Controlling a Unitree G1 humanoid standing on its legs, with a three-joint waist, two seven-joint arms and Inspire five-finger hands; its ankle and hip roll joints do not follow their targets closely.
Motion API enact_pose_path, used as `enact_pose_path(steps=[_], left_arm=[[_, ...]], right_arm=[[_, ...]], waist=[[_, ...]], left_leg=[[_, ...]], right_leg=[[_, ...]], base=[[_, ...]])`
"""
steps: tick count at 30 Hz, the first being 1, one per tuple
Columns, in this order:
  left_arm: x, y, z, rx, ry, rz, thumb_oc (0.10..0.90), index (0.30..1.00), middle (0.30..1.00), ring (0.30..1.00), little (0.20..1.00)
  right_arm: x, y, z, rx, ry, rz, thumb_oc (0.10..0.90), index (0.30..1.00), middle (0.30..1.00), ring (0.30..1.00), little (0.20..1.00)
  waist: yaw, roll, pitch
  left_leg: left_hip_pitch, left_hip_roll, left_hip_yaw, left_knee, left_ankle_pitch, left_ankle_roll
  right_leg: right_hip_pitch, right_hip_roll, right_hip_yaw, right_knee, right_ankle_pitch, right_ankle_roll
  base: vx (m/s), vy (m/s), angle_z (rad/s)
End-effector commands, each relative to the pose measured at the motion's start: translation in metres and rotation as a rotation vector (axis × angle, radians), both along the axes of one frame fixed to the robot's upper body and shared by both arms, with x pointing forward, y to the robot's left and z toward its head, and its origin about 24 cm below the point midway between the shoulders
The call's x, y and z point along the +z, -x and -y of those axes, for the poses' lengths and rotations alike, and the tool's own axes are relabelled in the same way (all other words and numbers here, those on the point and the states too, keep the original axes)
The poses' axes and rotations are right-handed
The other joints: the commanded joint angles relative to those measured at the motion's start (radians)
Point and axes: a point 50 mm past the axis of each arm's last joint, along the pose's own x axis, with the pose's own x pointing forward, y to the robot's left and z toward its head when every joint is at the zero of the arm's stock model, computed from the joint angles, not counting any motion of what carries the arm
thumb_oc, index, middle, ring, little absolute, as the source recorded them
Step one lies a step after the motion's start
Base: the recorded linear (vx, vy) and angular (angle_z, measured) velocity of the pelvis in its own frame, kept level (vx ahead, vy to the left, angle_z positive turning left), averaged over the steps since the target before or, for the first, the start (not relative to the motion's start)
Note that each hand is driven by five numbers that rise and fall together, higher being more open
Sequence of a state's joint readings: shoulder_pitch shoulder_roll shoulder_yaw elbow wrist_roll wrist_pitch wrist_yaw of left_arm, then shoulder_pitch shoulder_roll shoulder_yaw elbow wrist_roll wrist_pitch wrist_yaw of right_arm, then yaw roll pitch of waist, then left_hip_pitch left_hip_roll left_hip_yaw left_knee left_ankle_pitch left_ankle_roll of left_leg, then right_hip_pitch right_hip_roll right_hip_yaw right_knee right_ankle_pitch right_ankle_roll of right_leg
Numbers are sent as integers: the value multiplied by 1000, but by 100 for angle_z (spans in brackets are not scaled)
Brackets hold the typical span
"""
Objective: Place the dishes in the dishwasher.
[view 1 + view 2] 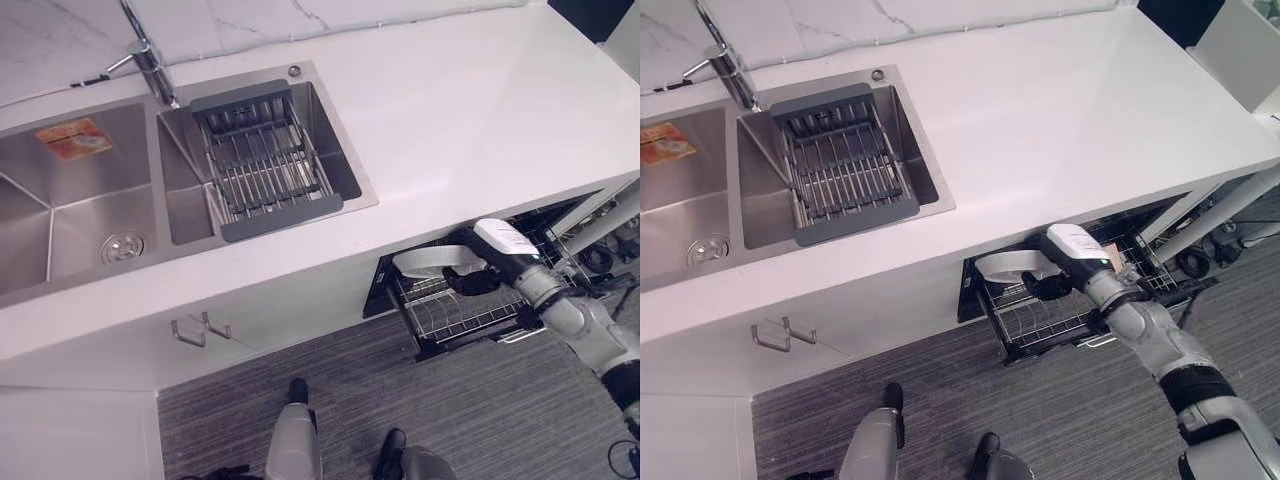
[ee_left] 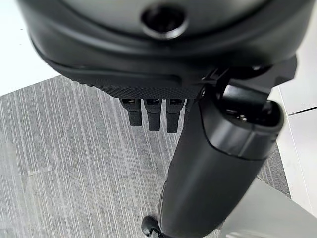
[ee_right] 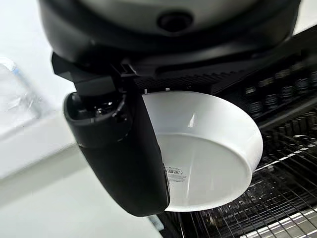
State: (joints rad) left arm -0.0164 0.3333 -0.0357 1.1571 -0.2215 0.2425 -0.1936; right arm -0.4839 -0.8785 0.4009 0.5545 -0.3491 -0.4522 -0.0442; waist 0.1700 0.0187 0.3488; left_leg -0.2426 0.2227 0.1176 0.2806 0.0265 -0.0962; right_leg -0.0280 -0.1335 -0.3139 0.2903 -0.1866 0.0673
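Bright, even light; glare on the countertop.

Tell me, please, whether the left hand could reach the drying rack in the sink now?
Probably not: the left hand hangs low over the floor, the rack sits up past the counter edge.

Far rim of white bowl behind right robot hand.

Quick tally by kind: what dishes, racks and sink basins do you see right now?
White dishes: 1, the bowl held in the right hand over the dishwasher rack
Wire racks: 2, the dishwasher rack and the sink rack
Sink basins: 2, left basin and right basin
Total: 5
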Motion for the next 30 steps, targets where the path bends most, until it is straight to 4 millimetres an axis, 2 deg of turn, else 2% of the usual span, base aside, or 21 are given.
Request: enact_pose_path(steps=[1, 8, 13, 19, 26, 30], left_arm=[[0, 10, -6, -142, -39, -70, 800, 900, 900, 900, 900], [3, 0, -6, -187, -30, -27, 800, 900, 900, 900, 900], [6, -11, -4, -223, -14, 22, 800, 900, 900, 900, 900], [6, -21, 3, -212, 17, 64, 800, 900, 900, 900, 900], [7, -26, 6, -229, 22, 94, 800, 900, 900, 900, 900], [12, -42, 6, -238, 16, 153, 800, 900, 900, 900, 900]], right_arm=[[55, -16, 2, -16, -11, 227, 400, 300, 300, 300, 300], [51, -27, 18, -181, -8, 269, 400, 300, 300, 300, 300], [53, -29, 36, -338, -9, 376, 400, 300, 300, 300, 300], [59, -31, 43, -492, -6, 563, 400, 300, 300, 300, 300], [61, -29, 45, -556, -9, 680, 400, 300, 300, 300, 300], [77, -32, 45, -634, -14, 798, 400, 300, 300, 300, 300]], waist=[[4, -12, -30], [21, 0, 9], [26, 29, 53], [30, 63, 94], [26, 90, 124], [25, 110, 155]], left_leg=[[-104, -9, -13, 19, -22, -5], [-118, -9, -39, 19, -14, -8], [-131, -24, -65, 19, -14, -2], [-158, -42, -76, 19, -9, 8], [-177, -55, -75, 19, 0, 15], [-213, -66, -70, 19, 9, 24]], right_leg=[[124, -25, -34, 10, -103, -4], [104, -14, -35, 10, -95, -13], [82, -8, -27, 10, -87, -21], [35, -13, -24, 38, -88, -26], [-25, -31, -14, 101, -97, -35], [-106, -43, -5, 161, -105, -37]], base=[[33, -10, 6], [7, 1, 4], [-16, 30, 6], [-69, 27, 1], [-37, 10, 0], [-123, -13, -9]])
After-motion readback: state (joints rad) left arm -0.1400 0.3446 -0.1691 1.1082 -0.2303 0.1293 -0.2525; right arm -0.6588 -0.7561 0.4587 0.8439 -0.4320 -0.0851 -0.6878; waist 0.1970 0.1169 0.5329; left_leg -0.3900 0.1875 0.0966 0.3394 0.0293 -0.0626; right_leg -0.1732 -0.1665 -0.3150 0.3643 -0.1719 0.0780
